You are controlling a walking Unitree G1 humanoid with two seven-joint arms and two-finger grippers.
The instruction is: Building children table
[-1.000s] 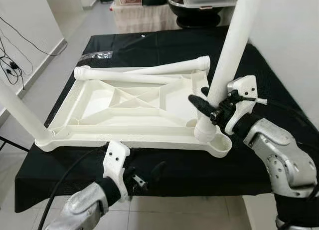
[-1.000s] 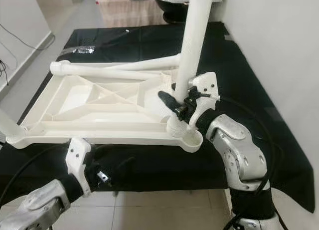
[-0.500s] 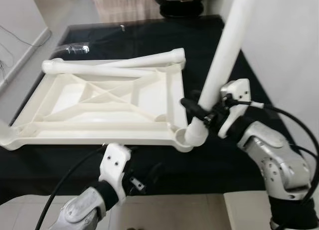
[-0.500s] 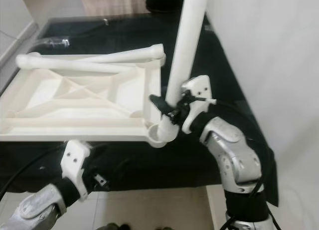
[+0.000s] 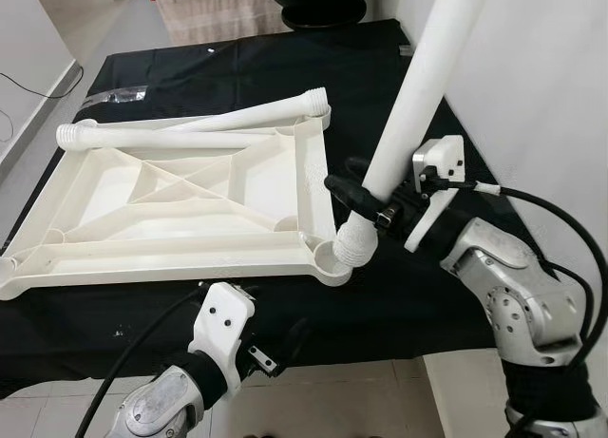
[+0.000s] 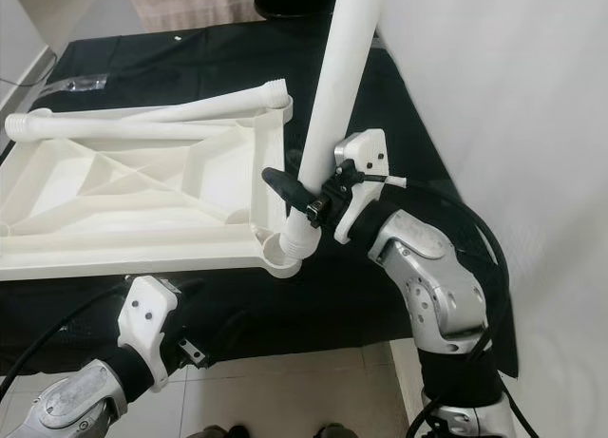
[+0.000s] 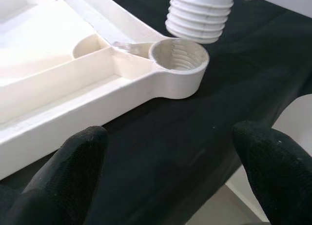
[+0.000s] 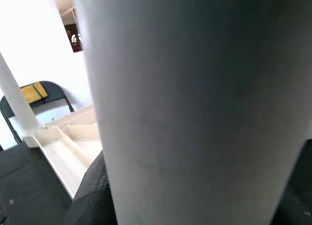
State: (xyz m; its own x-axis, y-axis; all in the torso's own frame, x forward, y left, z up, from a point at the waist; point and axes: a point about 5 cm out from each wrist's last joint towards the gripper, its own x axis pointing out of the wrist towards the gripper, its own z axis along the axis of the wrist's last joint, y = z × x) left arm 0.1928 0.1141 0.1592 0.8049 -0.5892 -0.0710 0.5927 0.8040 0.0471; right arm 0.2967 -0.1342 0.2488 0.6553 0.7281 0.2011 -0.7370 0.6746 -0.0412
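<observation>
The white plastic tabletop (image 5: 180,205) lies upside down on my black cloth-covered table (image 5: 399,295), ribbed underside up, with 2 loose legs (image 5: 190,132) resting along its far edge. My right gripper (image 5: 366,199) pinches a third leg (image 5: 408,115), a smooth white tube held nearly upright, tilted slightly. Its threaded end (image 7: 200,17) hangs just above the round threaded corner socket (image 7: 178,59), a little off-centre and not seated. My left gripper (image 7: 165,181) hovers low at the table's near edge, fingers (image 7: 73,161) spread wide, holding nothing, pointed at that socket.
</observation>
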